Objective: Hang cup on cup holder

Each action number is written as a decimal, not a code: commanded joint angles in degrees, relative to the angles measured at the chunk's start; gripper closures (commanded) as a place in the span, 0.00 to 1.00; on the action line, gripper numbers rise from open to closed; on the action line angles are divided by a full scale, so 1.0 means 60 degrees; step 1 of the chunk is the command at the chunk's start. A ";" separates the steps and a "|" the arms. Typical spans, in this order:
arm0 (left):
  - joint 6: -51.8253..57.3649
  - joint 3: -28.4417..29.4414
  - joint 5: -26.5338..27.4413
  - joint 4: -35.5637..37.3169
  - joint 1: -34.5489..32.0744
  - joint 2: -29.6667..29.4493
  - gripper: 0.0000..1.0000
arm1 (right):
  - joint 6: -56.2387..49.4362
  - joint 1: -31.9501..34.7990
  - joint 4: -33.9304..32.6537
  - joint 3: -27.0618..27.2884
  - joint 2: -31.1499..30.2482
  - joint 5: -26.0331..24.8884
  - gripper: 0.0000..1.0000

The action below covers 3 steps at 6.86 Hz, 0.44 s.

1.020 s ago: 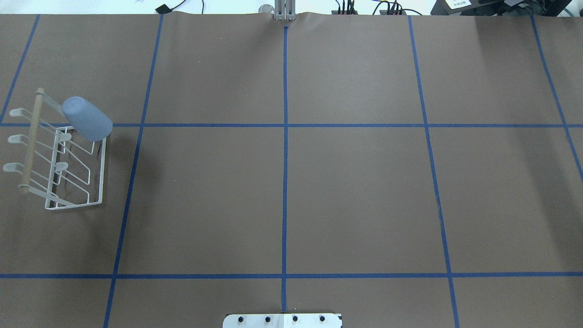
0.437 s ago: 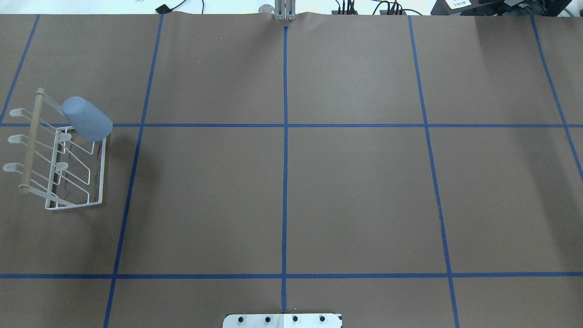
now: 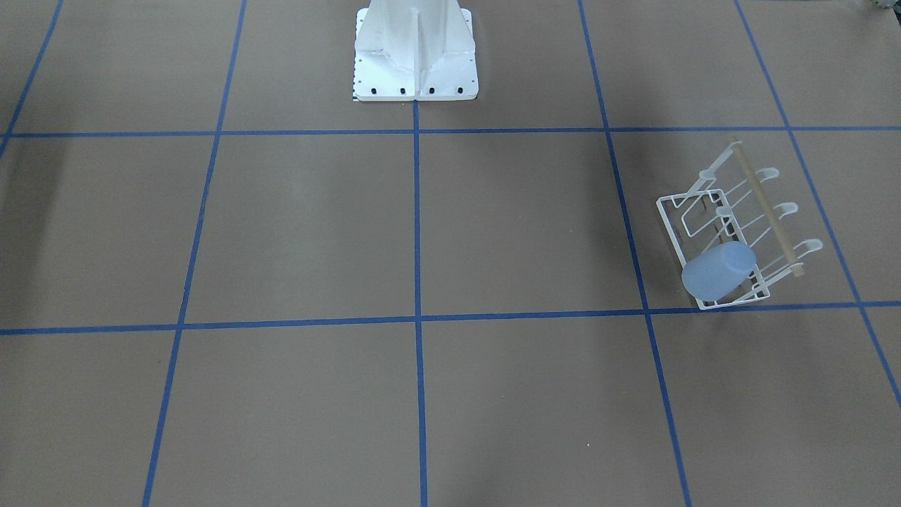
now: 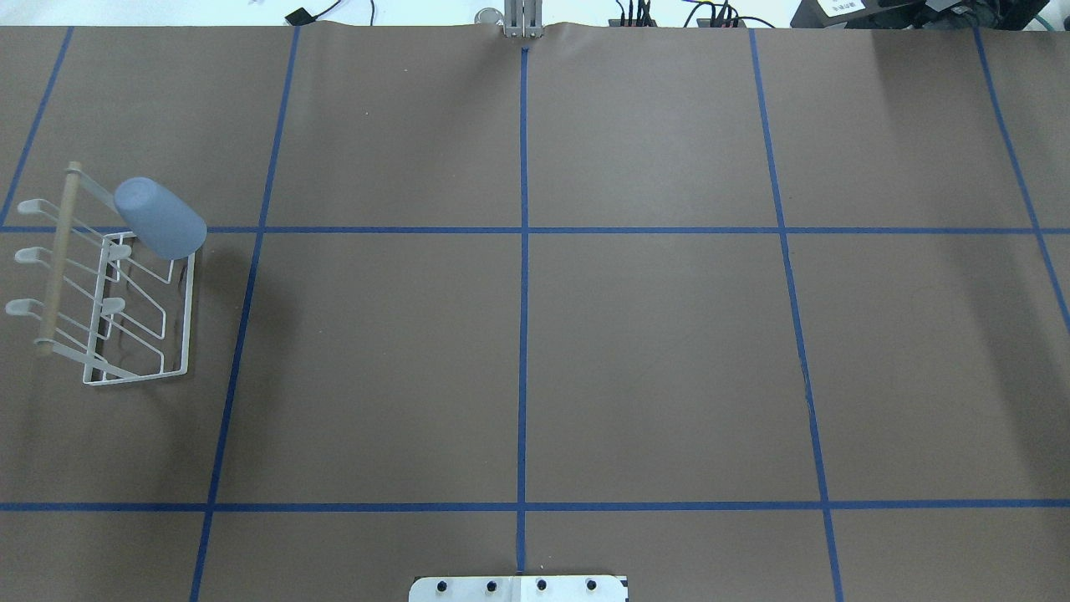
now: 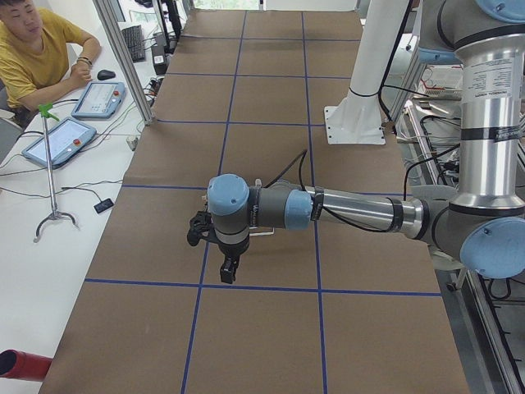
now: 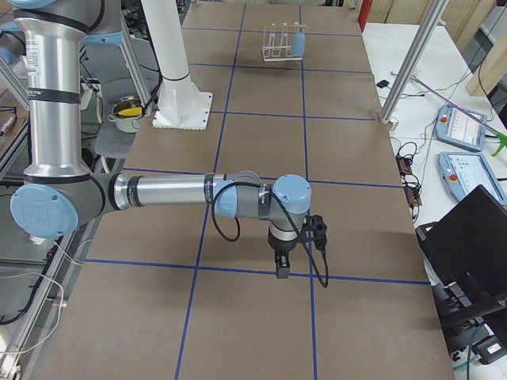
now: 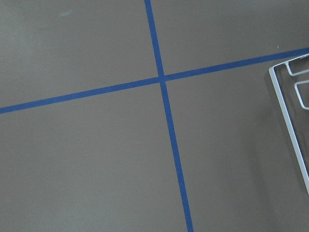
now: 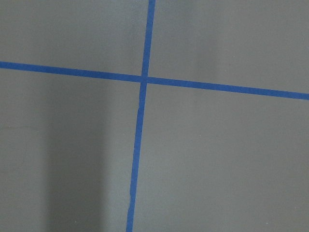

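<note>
The light blue cup sits mouth-down and tilted over a prong at the far end of the white wire cup holder, at the table's left edge. Cup and cup holder also show in the front view, and the cup shows small in the right view. The holder's tan rod runs along its outer side. Neither arm shows in the overhead view. My left gripper hangs above the table near the rack; I cannot tell its state. My right gripper hangs over the table's right part; I cannot tell its state.
The white robot pedestal stands at the table's near middle edge. Blue tape lines grid the brown table. The left wrist view catches a corner of the rack's base frame. An operator sits at a side desk with tablets.
</note>
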 commanded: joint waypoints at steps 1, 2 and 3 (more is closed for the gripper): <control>0.0000 -0.0132 0.0002 0.0001 -0.0002 0.0100 0.01 | 0.0000 -0.0014 0.0002 -0.0022 -0.0001 0.0000 0.00; 0.0000 -0.0162 0.0002 0.0001 -0.0002 0.0115 0.01 | 0.0000 -0.0014 0.0002 -0.0051 -0.0001 0.0000 0.00; 0.0000 -0.0163 0.0002 0.0001 -0.0002 0.0116 0.01 | 0.0000 0.0000 0.0002 -0.0066 -0.0001 0.0000 0.00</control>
